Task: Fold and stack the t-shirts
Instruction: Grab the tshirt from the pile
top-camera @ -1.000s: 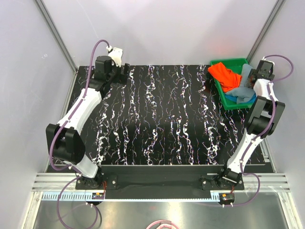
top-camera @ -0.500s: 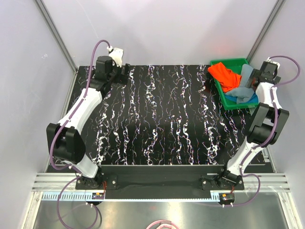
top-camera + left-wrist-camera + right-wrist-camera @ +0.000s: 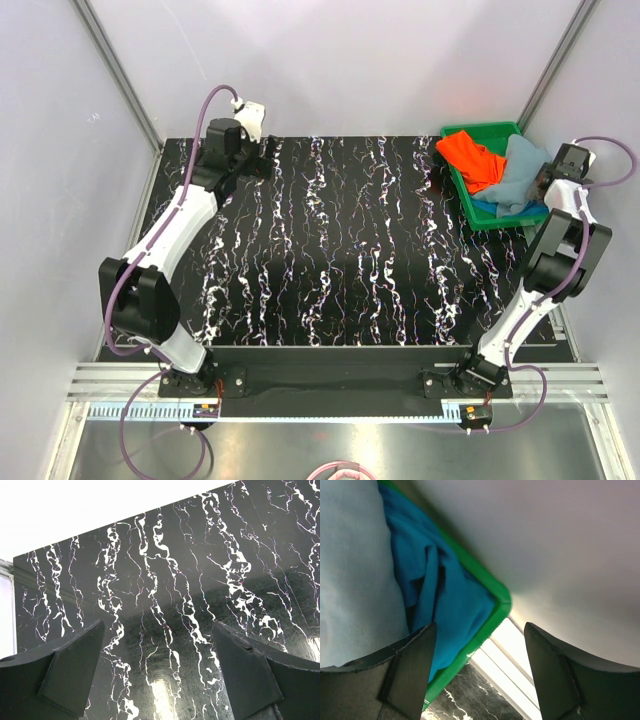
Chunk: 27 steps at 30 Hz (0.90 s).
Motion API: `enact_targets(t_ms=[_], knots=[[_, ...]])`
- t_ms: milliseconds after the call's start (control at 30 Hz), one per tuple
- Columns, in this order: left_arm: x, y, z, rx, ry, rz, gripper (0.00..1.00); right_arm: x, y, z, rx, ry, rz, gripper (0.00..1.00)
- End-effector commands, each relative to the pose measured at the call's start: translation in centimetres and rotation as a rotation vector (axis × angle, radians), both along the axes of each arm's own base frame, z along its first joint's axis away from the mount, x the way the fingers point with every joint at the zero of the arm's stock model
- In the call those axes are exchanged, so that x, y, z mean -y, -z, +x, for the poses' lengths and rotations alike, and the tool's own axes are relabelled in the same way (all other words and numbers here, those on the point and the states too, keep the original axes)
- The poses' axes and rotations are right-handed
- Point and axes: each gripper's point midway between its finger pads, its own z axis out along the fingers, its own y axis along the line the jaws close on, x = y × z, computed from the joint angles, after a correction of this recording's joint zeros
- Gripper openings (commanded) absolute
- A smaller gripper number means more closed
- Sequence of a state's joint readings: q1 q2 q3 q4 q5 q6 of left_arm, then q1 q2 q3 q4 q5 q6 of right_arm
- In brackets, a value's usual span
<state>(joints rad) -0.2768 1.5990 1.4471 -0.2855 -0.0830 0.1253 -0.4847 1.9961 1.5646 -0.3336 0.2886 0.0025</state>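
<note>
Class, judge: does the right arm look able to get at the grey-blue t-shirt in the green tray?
Probably yes: the right gripper hangs open beside the grey-blue t-shirt, which lies uncovered on top in the green tray.

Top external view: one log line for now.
left gripper: open, over table | right gripper: open, by green tray corner | orange-red t-shirt, grey-blue t-shirt, teal-blue t-shirt: heaped in tray, none held
</note>
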Motion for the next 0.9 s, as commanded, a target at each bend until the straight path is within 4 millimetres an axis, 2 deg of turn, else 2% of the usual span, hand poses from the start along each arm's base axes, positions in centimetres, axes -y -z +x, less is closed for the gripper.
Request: enact_targets(t_ms=[0, 233, 367, 400, 467, 500, 567, 600, 767, 867], knots=[[0.6, -3.2, 0.6, 0.090, 0.009, 0.005, 0.96, 0.5, -0.4, 1.6, 0.045, -0.012, -0.007, 0.77], [1.5, -3.5, 0.9, 0.098, 0.023, 0.012, 0.96, 0.2, 1.2, 3.2, 0.049, -0.053, 0.035, 0.71], [1.8, -3.5, 1.0, 0.102, 0.027, 0.019, 0.97, 0.1, 1.4, 3.9, 0.059, -0.071, 0.049, 0.52], [1.9, -3.3, 1.0, 0.099, 0.029, 0.021, 0.97, 0.1, 1.3, 3.9, 0.060, -0.073, 0.051, 0.40], [2.0, -3.3, 1.1, 0.099, 0.030, 0.019, 0.97, -0.2, 0.8, 4.1, 0.072, -0.085, 0.057, 0.30], [2.2, -3.1, 1.2, 0.097, 0.032, 0.020, 0.97, -0.2, 0.7, 4.2, 0.077, -0.090, 0.059, 0.21], [2.3, -2.9, 1.3, 0.090, 0.031, 0.013, 0.97, -0.5, -0.1, 4.3, 0.090, -0.101, 0.061, 0.13], [2.4, -3.0, 1.4, 0.092, 0.033, 0.009, 0.97, -0.7, -0.5, 4.4, 0.095, -0.108, 0.062, 0.02], [2.4, -3.3, 1.6, 0.102, 0.024, 0.004, 0.97, -2.0, -5.0, 4.4, 0.176, -0.142, 0.085, 0.00], [1.4, -3.8, 1.7, 0.119, -0.013, 0.014, 0.98, -3.2, -9.4, 4.7, 0.265, -0.166, 0.095, 0.00]])
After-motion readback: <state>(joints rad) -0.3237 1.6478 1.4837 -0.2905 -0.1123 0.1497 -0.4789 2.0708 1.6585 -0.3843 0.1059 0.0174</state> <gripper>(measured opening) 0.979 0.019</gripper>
